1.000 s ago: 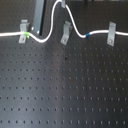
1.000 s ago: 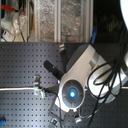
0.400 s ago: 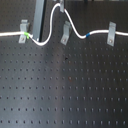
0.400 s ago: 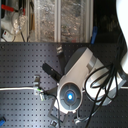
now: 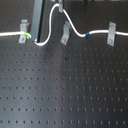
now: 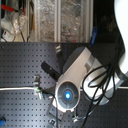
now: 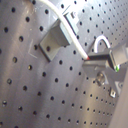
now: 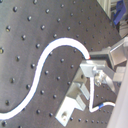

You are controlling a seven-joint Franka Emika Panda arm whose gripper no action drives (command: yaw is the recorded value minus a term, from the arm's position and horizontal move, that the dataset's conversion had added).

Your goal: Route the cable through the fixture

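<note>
Long thin white flexible cable [image 5: 75, 28] laid across the far edge of the black perforated metal surface [image 5: 65, 90] in the first exterior view, lifted into a peak near the middle where the gripper [image 5: 58, 4] holds it from above. Fingers [image 7: 102, 56] closed on the cable in the first wrist view, pinching it just beside a small grey metal clip fixture [image 7: 56, 40], presumably so the slack can be steered into the slot. Green band [image 5: 28, 36] seated at the grey clip [image 5: 23, 31] toward the first exterior view's left; blue band [image 5: 86, 34] lying between the middle clip [image 5: 64, 34] and the clip [image 5: 111, 33] toward the first exterior view's right. Cable sagging in a loop between left and middle clips. Middle clip judged not yet threaded. Second exterior view largely blocked by the white arm body [image 6: 75, 82]; cable [image 6: 17, 88] seen entering at its left and right edges
</note>
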